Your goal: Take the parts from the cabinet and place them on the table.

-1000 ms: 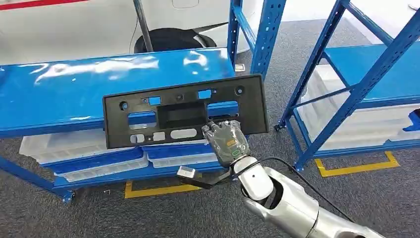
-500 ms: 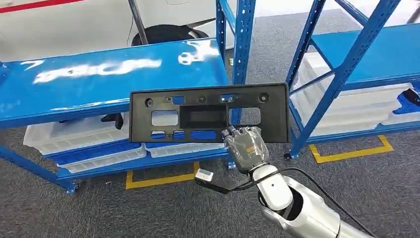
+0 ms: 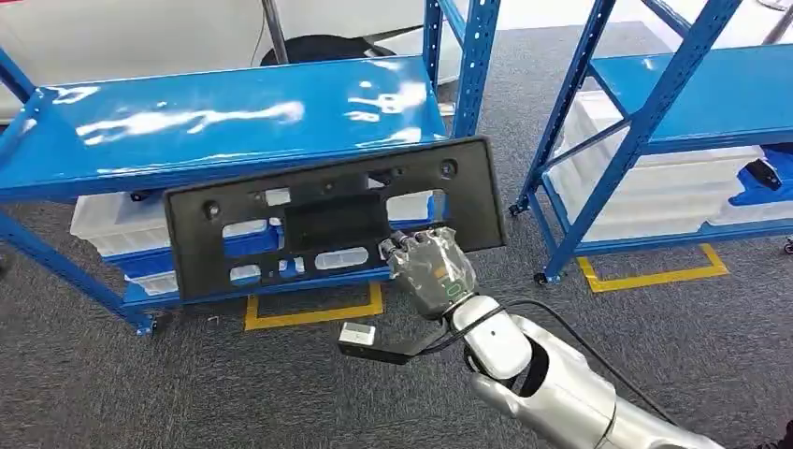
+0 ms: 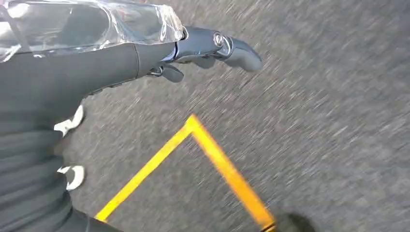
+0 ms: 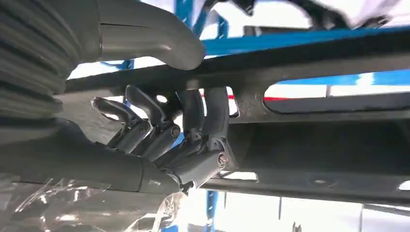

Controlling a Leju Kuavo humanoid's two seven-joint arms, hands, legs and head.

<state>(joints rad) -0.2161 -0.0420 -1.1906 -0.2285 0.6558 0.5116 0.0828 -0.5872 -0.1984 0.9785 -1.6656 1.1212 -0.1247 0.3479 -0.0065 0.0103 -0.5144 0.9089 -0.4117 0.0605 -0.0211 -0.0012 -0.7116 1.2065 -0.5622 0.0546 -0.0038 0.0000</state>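
I hold one black part [image 3: 327, 220], a long flat panel with many cut-outs, in my right hand [image 3: 428, 271]. My fingers [image 5: 203, 116] hook through one opening near its lower edge and my thumb [image 5: 145, 41] presses the other face, so the hand is closed around the panel's rim. The part hangs in the air, tilted, its right end higher than its left, in front of the blue table [image 3: 122, 126], not touching it.

My left hand [image 4: 212, 46] hangs low over the grey carpet [image 4: 314, 121], holding nothing; its fingers [image 4: 239, 52] reach out straight with only a slight curl. Below it two yellow tape lines [image 4: 217, 162] meet at a corner on the floor.

The table's glossy top is bare and bright with reflections. Under it, on the lower shelf, lie several white trays [image 3: 112, 220]; I cannot count them exactly behind the part. To the right stands one blue rack [image 3: 645, 122] with more white trays [image 3: 655, 201] stacked on its low shelf and a blue object [image 3: 762, 182] at its far right edge. Yellow tape marks [image 3: 313, 313] lie on the floor by the table's feet and the rack's.
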